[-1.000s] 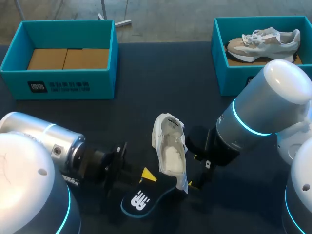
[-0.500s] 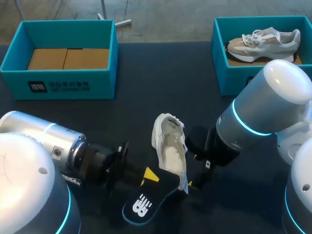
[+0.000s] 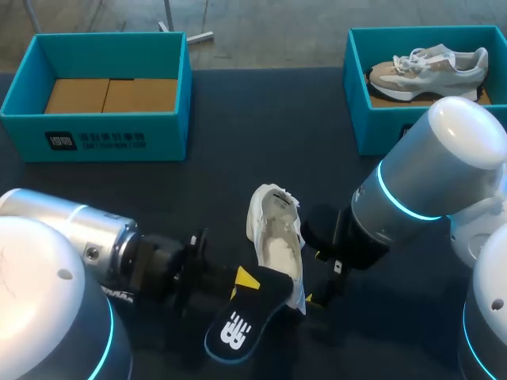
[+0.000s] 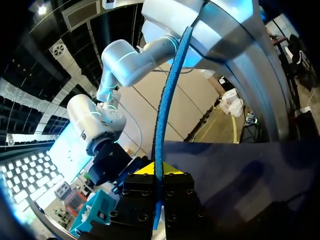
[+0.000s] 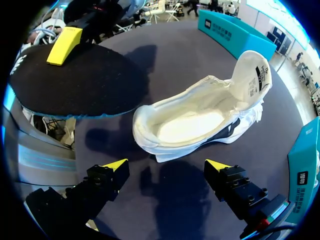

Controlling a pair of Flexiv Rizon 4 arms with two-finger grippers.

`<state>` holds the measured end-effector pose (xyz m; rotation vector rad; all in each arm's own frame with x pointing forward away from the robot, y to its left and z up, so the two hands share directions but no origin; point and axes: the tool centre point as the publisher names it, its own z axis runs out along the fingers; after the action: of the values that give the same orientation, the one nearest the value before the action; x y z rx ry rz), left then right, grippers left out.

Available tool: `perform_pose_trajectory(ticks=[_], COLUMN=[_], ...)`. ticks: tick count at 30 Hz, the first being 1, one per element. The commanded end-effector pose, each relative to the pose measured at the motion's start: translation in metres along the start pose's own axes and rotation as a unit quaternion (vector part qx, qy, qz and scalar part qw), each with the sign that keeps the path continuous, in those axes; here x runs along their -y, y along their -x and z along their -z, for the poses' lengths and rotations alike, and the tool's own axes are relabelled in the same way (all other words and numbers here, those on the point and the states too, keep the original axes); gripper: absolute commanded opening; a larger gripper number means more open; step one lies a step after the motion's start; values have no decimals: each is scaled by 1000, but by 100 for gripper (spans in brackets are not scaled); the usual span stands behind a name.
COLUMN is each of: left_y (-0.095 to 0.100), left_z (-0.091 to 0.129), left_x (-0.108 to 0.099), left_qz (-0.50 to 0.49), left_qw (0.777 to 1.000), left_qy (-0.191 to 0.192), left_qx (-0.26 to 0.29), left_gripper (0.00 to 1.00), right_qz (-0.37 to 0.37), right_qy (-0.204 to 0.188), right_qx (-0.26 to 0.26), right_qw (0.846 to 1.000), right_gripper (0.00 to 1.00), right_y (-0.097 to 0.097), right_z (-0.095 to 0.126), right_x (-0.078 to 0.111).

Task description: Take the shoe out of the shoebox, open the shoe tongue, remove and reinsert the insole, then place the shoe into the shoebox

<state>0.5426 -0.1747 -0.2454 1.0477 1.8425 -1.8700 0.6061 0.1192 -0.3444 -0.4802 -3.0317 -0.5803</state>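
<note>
Dark table (image 3: pixel 261 134): left gripper (image 3: pixel 242 280) clamps insole (image 3: pixel 240 331) beside shoe (image 3: pixel 277 247).

- insole (image 3: pixel 242 323): matt black, kinda fuzzy cloth top, rough blue foam edge
- shoe (image 5: pixel 190 120): soft white cloth, creased lining
- table (image 3: pixel 261 119): dark, matt
- shoebox (image 3: pixel 103 138): smooth teal cardboard

White shoe (image 3: pixel 277 237) upright on table, tongue pulled open, inside bare. Black, blue-edged insole (image 3: pixel 242 328) just beside its heel. Open teal shoebox (image 3: pixel 95 138) well apart.
</note>
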Motion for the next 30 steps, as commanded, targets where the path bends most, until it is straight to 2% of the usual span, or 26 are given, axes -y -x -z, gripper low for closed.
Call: perform_pose_trajectory(ticks=[1, 21, 30], left_y=[-4, -1, 5], left_z=[1, 12, 14], left_x=[1, -17, -32], left_qz=[-2, 4, 4], left_qw=[1000, 1000, 999], left_qy=[6, 20, 29], left_qx=[8, 21, 24], left_gripper=[0, 0, 0], right_qz=[0, 0, 0], right_qy=[0, 0, 0], right_qx=[2, 2, 2], right_qw=[1000, 1000, 1000], right_gripper=[100, 100, 100], right_y=[-1, -1, -1], right_z=[-3, -3, -3], right_x=[-1, -1, -1])
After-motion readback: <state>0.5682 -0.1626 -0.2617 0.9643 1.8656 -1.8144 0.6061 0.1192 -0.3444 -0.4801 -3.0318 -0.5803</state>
